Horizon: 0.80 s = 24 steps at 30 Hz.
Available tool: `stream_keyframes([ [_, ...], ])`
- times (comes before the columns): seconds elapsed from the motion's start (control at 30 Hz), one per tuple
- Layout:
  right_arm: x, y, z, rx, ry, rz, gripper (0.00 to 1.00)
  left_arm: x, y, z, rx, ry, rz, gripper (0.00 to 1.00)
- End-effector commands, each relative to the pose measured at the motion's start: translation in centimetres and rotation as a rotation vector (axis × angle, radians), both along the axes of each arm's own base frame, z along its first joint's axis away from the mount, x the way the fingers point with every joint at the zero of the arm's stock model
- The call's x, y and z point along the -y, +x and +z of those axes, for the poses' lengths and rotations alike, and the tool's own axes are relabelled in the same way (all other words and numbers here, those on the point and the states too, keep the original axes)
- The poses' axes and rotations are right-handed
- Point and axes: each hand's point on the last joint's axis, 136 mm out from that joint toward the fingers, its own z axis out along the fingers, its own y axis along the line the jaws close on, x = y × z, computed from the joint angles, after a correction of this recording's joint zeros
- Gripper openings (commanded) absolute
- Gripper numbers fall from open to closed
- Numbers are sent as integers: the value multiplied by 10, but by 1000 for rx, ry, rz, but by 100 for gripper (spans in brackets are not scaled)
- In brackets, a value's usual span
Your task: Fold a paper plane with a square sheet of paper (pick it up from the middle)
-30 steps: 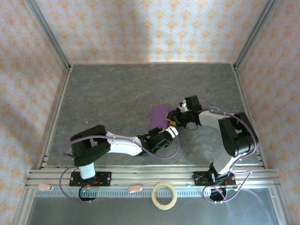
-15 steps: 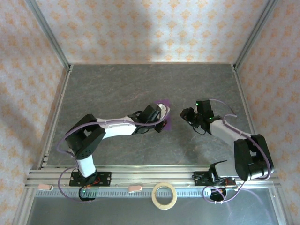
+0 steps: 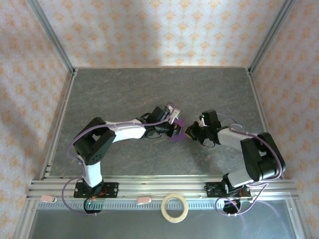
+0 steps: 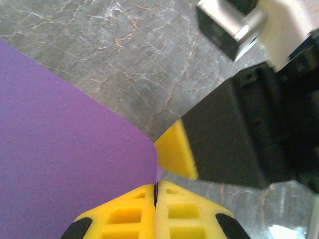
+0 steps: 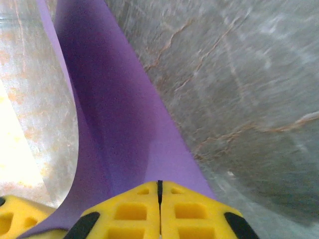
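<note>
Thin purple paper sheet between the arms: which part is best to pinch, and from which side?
Pinch the thin purple paper sheet at a lifted edge, coming in low from the side, as the left gripper and right gripper, both shut on it, do. It is thin and curves upward, so an edge likely suits best.

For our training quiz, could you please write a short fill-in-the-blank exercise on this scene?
The sheet of paper is ____ in colour. The right hand is ____ on it. The pads of the left hand are ____. Missing words: purple; shut; yellow.
</note>
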Motion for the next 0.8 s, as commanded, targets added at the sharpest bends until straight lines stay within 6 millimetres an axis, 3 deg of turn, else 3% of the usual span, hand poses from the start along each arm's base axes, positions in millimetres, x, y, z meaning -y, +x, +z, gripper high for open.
stream_keyframes([
  [0.0, -10, 12, 6, 18, 25, -8, 3, 8, 8, 9, -15, -47, 10, 0],
  [0.27, -16, 11, -8, -15, 8, 10, 0, 5, 7, 2, -24, -22, 11, 0],
  [0.53, 9, -8, -45, -117, -163, -8, 0, 0, 9, -2, -35, -27, 13, 0],
  [0.77, 12, -18, -54, -138, -170, -1, 0, -11, 15, -18, -61, 0, 13, 0],
])
